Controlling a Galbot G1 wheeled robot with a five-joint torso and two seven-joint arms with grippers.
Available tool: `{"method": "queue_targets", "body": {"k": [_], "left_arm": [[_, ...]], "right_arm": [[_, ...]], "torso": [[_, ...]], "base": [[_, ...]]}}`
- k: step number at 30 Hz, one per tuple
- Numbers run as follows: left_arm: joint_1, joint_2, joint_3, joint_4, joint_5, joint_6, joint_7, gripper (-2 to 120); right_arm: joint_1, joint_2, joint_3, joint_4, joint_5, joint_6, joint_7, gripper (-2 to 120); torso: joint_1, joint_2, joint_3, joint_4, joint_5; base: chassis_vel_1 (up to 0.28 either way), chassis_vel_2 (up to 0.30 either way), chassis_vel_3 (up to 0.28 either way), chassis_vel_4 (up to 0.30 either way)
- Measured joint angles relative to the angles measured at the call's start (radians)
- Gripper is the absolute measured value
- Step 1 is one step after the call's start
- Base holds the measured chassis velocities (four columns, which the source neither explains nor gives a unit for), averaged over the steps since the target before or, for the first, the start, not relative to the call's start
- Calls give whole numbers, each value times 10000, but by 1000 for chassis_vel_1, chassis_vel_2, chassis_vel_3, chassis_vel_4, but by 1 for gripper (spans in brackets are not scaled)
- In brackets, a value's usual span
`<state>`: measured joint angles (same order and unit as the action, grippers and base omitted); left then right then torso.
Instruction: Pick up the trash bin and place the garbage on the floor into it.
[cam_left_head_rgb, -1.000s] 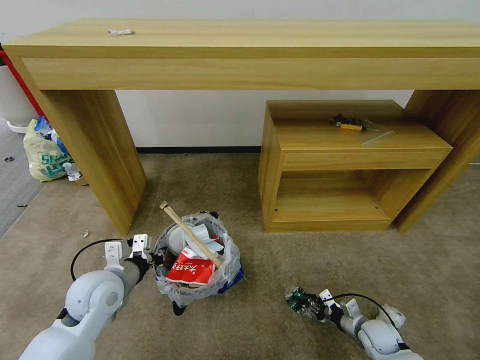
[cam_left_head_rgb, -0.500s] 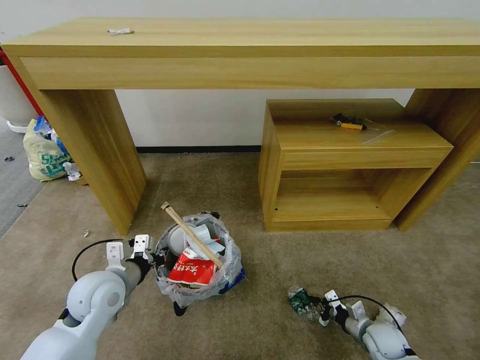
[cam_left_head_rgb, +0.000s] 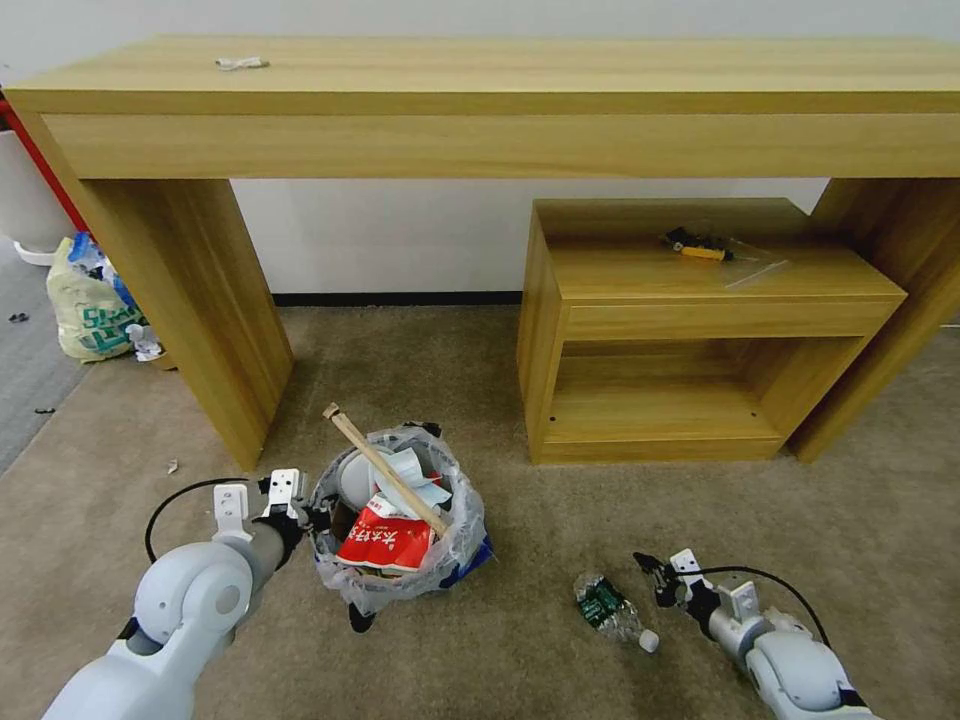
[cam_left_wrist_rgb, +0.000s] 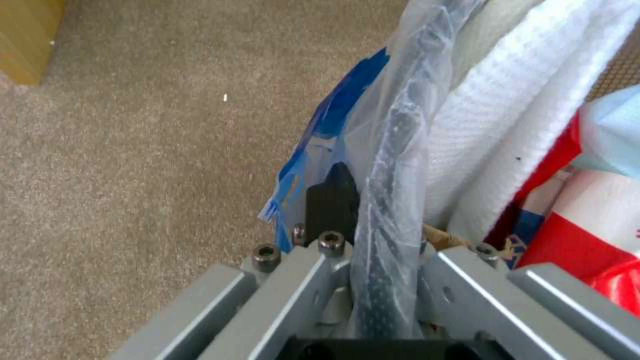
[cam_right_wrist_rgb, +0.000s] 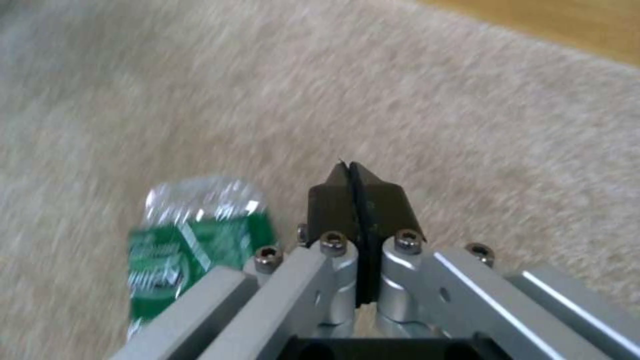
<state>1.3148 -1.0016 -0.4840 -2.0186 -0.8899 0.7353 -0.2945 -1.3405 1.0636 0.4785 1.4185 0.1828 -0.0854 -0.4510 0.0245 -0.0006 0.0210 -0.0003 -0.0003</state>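
The trash bin (cam_left_head_rgb: 455, 545), black with a crinkly clear liner, stands on the beige floor (cam_left_head_rgb: 420, 370). It holds a wooden stick (cam_left_head_rgb: 385, 468), a red wrapper (cam_left_head_rgb: 382, 545) and papers. My left gripper (cam_left_head_rgb: 312, 517) is shut on the bin's left rim; in the left wrist view the bagged rim (cam_left_wrist_rgb: 390, 165) runs between the jaws of this gripper (cam_left_wrist_rgb: 380, 210). A crushed plastic bottle (cam_left_head_rgb: 606, 605) with a green label lies on the carpet, right of the bin. My right gripper (cam_left_head_rgb: 648, 568) hovers just right of it, shut and holding nothing (cam_right_wrist_rgb: 357, 182), beside the bottle (cam_right_wrist_rgb: 193, 235).
A long wooden desk (cam_left_head_rgb: 500, 100) spans the back, with a low wooden cabinet (cam_left_head_rgb: 690, 330) under its right half. A pale-yellow shopping bag (cam_left_head_rgb: 85, 305) sits at the far left by the grey carpet strip (cam_left_head_rgb: 25, 370). A tiny scrap (cam_left_head_rgb: 172, 466) lies left of the bin.
The bottle was at my right gripper's tips a second ago; now it lies loose on the carpet and the gripper has drawn back to the right. The left arm and bin have not moved.
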Motion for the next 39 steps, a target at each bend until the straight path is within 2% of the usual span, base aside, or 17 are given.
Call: {"method": "queue_targets", "body": {"k": [2, 4, 6, 10, 12, 13, 17, 18, 19, 21, 22, 24, 25, 27, 39], "left_arm": [[-41, 5, -28, 65, 17, 0, 11, 0], [-57, 7, -40, 90, 22, 0, 18, 0], [-70, 8, -54, 114, 25, 0, 49, 0], [-72, 2, -69, 114, 16, 0, 68, 0], [-67, -1, -129, 112, 12, 0, 90, 0], [-67, -1, -129, 112, 12, 0, 90, 0], [-38, -3, -235, 118, 7, 0, 190, 0], [-38, -3, -235, 118, 7, 0, 190, 0], [-38, 0, -258, 128, 6, 0, 212, 0], [-38, 4, -291, 153, 6, 0, 266, 0], [-38, 4, -291, 153, 6, 0, 266, 0], [-42, 2, -303, 175, 11, 0, 315, 0], [-42, 2, -303, 175, 11, 0, 315, 0], [-73, -27, -325, 202, 12, 0, 362, 0], [-34, 25, -463, 245, 22, 0, 488, 0]], "right_arm": [[-1, -274, -395, -41, -294, 6, -367, 10], [2, -403, -616, -39, -400, 10, -554, 14], [72, -678, -1240, -21, -617, -61, -813, 25], [259, -820, -1744, -22, -807, -216, -899, 34], [448, -948, -2202, 41, -968, -619, -841, 44], [448, -948, -2202, 41, -968, -619, -841, 44], [671, -1044, -2542, 145, -1354, -1522, -570, 63], [671, -1044, -2542, 145, -1354, -1522, -570, 63], [715, -1044, -2570, 179, -1387, -1810, -453, 68], [807, -1045, -2619, 236, -1344, -2320, -153, 76], [807, -1045, -2619, 236, -1344, -2320, -153, 76], [945, -1069, -2689, 302, -1129, -2857, 47, 89], [945, -1069, -2689, 302, -1129, -2857, 47, 89], [1135, -1112, -2793, 371, -754, -3426, 85, 97], [1708, -1077, -3098, 14, 365, -4459, -66, 100]], "torso": [[0, 0, 0, 0, 2], [0, 0, 0, 0, 2], [0, 0, 0, -1, 0], [0, 0, 0, 1, 4], [0, 0, 0, 1, 2], [0, 0, 0, 1, 2], [0, -1, 0, 1, 1], [0, -1, 0, 1, 1], [0, -1, 0, 0, 2], [0, 0, 0, 0, 1], [0, 0, 0, 0, 1], [0, 0, 0, 0, 1], [0, 0, 0, 0, 1], [0, 0, -1, 0, 1], [0, 0, 0, 0, 1]], "base": [[0, 0, 0, 0], [0, 0, 0, 0], [0, 0, 0, 0], [0, 0, 0, 0], [0, 0, 0, 0], [0, 0, 0, 0], [0, 0, 0, 0], [0, 0, 0, 0], [0, 0, 0, 0], [0, 0, 0, 0], [0, 0, 0, 0], [0, 0, 0, 0], [0, 0, 0, 0], [0, 0, 0, 0], [0, 0, 0, 0]]}}
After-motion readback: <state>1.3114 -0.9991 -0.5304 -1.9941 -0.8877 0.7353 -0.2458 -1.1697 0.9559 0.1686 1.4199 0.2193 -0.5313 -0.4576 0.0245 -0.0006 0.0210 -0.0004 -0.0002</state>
